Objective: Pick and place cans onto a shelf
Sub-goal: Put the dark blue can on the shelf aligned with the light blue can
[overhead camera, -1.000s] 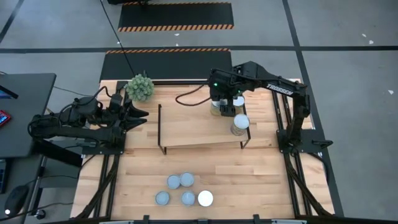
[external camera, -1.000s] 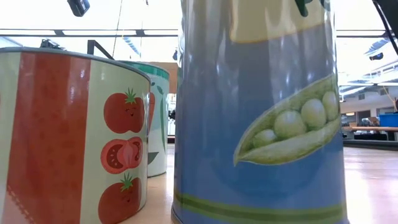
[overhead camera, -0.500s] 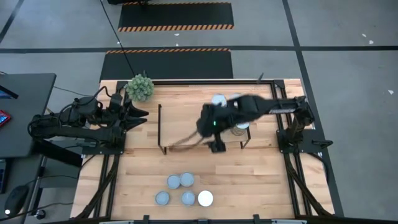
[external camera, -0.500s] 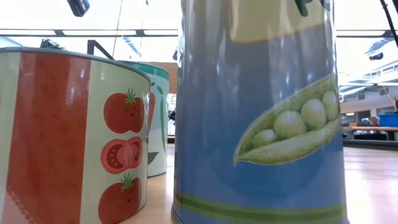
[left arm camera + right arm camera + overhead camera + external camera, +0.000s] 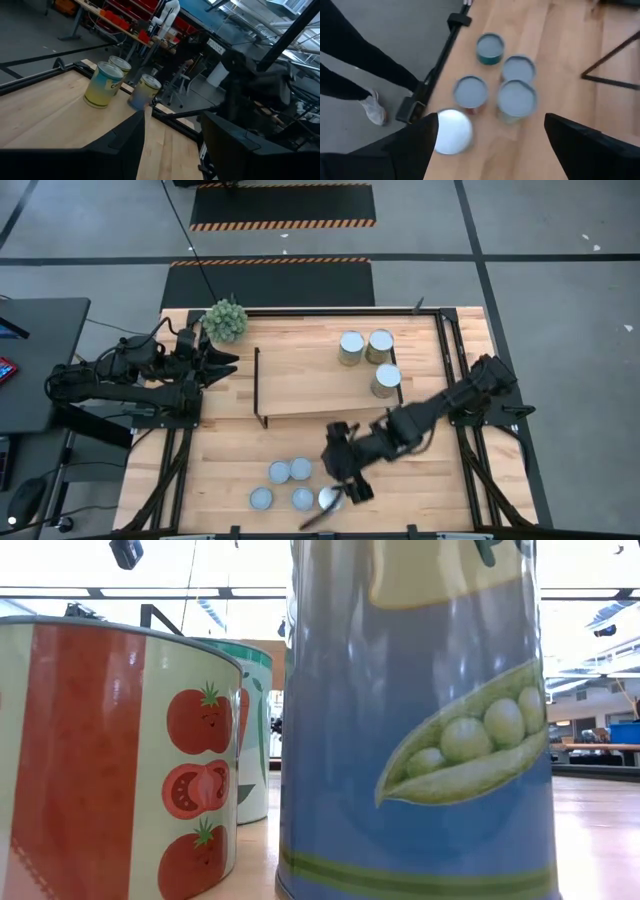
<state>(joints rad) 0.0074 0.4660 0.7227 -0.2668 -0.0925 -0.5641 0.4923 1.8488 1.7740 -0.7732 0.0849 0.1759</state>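
- Right gripper [image 5: 340,485] high over the front of the bench [image 5: 430,480], fingers spread wide and empty, still well above the white-topped can [image 5: 329,499]; no contact yet.
- That can stands at the right end of the front cluster. Four blue-grey-topped cans [image 5: 289,471] sit beside it in two loose rows, near one another.
- Right wrist view: the same five tops lie between the spread fingers [image 5: 415,145]; a person's dark trouser leg and white shoe [image 5: 372,111] stand on the floor past the bench edge.
- Shelf [image 5: 300,385] carries three cans [image 5: 352,348] at its right end, upright, two side by side at the back and one nearer the front.
- Left gripper [image 5: 225,361] waits at the left edge of the bench beside the green plant [image 5: 226,320], fingers apart, empty.
- Low view: filled by can labels, tomato and pea prints.
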